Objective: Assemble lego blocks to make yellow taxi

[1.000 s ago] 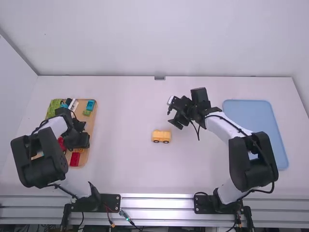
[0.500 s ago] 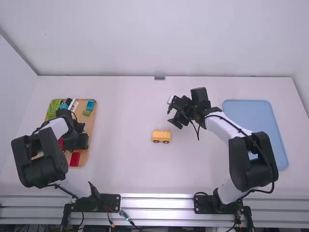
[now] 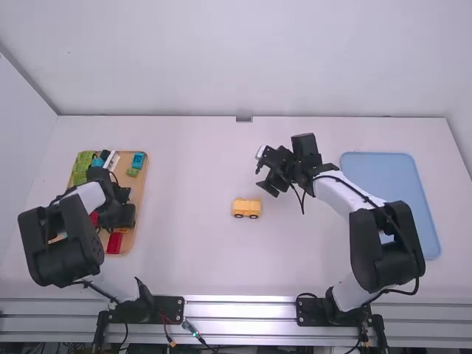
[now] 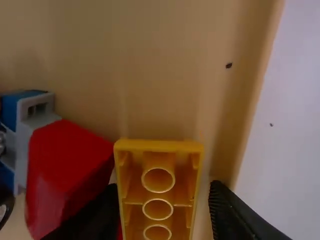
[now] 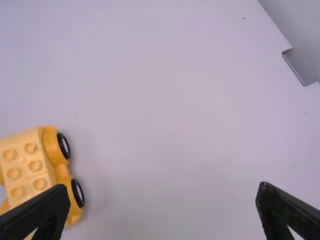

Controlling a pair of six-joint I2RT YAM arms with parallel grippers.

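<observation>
Table [image 3: 184, 258], left gripper [image 3: 119, 205], jaws parted around yellow block [image 4: 158, 146], right gripper [image 3: 263, 180], empty jaws wide near car [image 3: 246, 207]

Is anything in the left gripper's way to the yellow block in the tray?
Nothing visible stands between the left gripper and the yellow block; the open fingers straddle it. A red block sits close beside one finger.

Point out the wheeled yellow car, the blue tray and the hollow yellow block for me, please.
Wheeled yellow car [image 5: 29, 172]: right wrist view, on its studded top.
Blue tray [image 3: 400, 184]: high view, on its bare flat inside.
Hollow yellow block [image 4: 158, 195]: left wrist view, on its open underside.
</observation>
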